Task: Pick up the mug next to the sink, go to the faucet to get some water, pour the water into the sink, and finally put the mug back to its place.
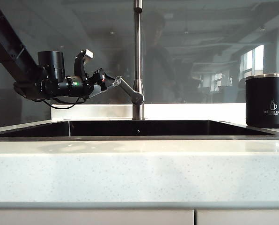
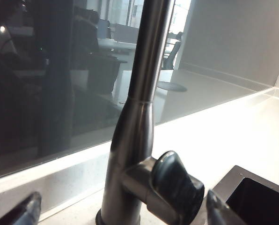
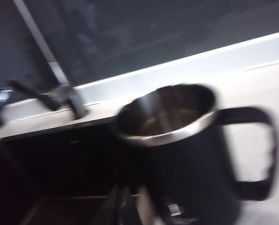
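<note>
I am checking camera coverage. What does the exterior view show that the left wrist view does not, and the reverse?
Only the exterior view shows the mug standing on the counter right of the sink, and the left arm with its open left pincer at the faucet's lever. Only the left wrist view shows the lever's end face close up, between the fingertips. Both show the faucet and part of the sink.

My bench (image 1: 130, 159) is pale speckled stone with the dark sink (image 1: 144, 128) sunk into it. The black mug (image 1: 267, 101) stands upright on it just right of the sink, and the faucet (image 1: 137, 56) rises from its back edge
</note>
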